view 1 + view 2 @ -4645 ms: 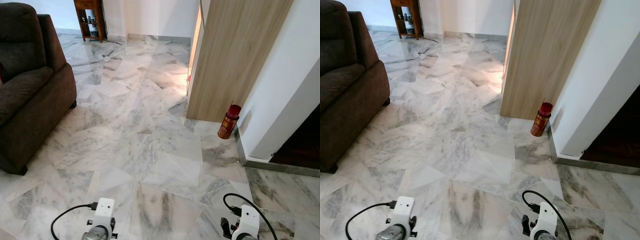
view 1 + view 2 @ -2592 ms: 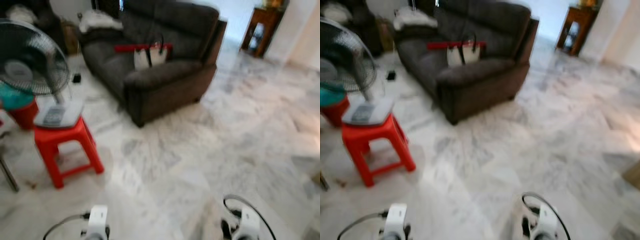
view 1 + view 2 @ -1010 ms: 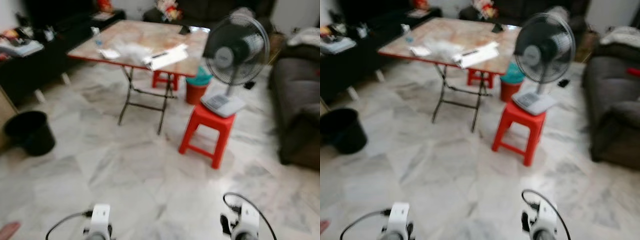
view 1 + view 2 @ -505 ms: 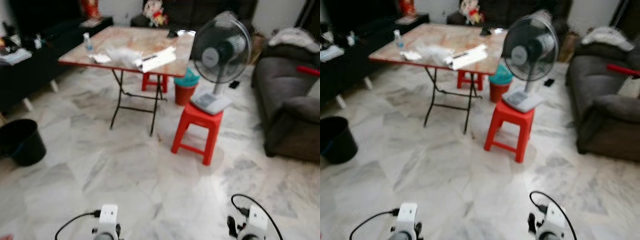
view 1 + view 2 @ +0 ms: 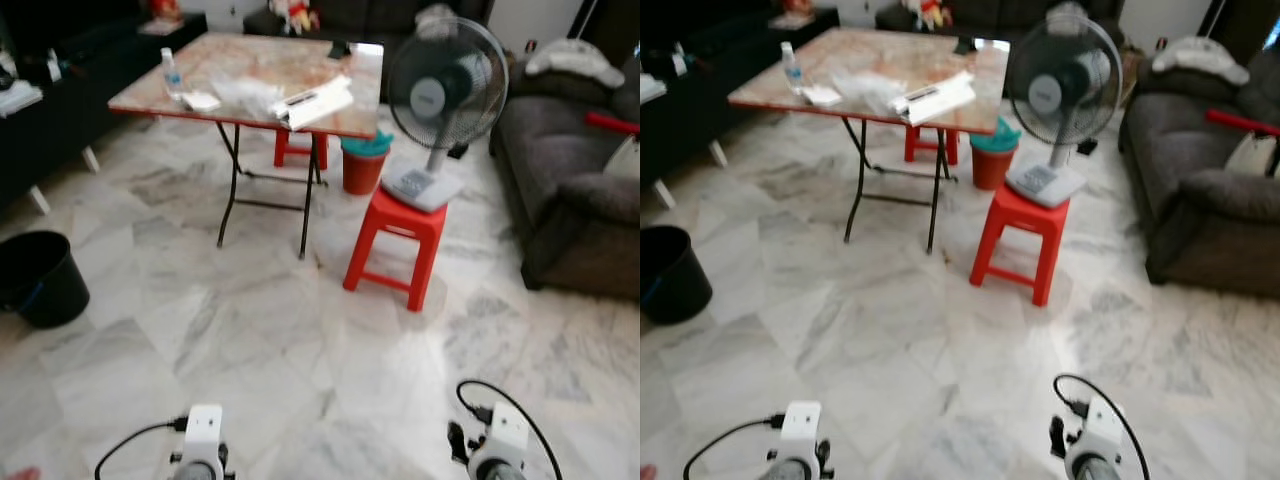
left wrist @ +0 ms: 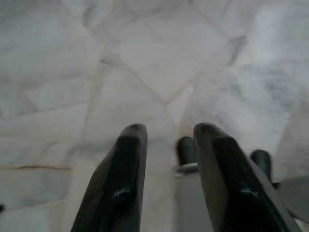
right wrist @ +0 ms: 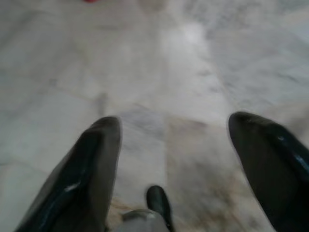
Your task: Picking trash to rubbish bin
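Your black rubbish bin point(image 5: 42, 277) sits at the frame's left edge, trash point(image 5: 248, 92) on the folding table point(image 5: 330, 120) upper centre, left gripper point(image 6: 166, 145) narrowly parted, right gripper point(image 7: 176, 145) spread wide, both empty.

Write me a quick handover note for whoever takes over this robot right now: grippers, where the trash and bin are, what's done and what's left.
Left gripper: fingers slightly apart, empty, high over the marble floor.
Right gripper: fingers wide open, empty, also high over the floor.
Black rubbish bin: on the floor at the robot's left.
Likely trash: crumpled clear plastic, papers and a small bottle on the folding table ahead. A fan on a red stool stands right of the table.
Done: nothing picked up.
Left: approach the table, grasp the trash, carry it to the bin.
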Robot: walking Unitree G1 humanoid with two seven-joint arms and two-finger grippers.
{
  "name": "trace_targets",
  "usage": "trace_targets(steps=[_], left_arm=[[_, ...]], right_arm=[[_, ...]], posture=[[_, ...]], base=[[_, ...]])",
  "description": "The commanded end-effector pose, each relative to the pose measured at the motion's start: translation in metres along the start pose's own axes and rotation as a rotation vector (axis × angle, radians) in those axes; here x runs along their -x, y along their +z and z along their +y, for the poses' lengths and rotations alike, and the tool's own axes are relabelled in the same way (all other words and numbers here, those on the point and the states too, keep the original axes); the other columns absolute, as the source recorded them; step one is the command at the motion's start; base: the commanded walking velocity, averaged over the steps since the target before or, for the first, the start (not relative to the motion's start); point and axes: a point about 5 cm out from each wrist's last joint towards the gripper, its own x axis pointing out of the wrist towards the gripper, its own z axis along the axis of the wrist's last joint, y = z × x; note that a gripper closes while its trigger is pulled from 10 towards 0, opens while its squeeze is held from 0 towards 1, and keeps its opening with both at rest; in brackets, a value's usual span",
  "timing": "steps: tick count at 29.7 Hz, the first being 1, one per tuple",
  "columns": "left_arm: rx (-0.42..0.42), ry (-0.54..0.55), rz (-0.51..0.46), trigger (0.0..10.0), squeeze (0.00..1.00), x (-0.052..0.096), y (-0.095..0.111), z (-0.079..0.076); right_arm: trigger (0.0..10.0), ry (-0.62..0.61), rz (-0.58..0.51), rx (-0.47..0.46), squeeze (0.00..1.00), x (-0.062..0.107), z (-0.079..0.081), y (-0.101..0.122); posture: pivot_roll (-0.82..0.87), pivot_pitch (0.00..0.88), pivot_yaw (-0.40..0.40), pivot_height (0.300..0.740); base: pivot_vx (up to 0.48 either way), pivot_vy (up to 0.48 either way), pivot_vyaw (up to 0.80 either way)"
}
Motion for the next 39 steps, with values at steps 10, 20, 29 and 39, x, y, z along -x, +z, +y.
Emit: trace_targets(steps=[10,20,29,39], left_arm=[[0.013,0.009,-0.004,10.0,0.0,-0.001,0.004,0.0],[0.007,-0.009,-0.046,10.0,0.0,-0.002,0.011,-0.004],[-0.056,-0.056,-0.262,10.0,0.0,-0.005,0.061,-0.019],[-0.057,0.018,-0.661,10.0,0.0,0.008,0.142,-0.016]], right_arm=[[10.0,0.004,-0.028,-0.017,0.0,-0.002,0.004,0.008],[10.0,0.008,-0.036,-0.016,0.0,-0.003,0.004,0.01],[10.0,0.053,-0.225,0.062,0.0,-0.008,0.014,0.058],[10.0,0.332,-0.643,0.259,0.0,0.005,0.095,0.147]], posture=[[-0.13,0.021,-0.053,0.74],[-0.14,0.016,-0.051,0.74],[-0.12,0.013,-0.048,0.74],[-0.14,0.0,-0.034,0.74]], base=[[0.0,0.332,0.0],[0.0,0.066,0.0],[0.0,0.0,0.0],[0.0,0.0,0.0]])
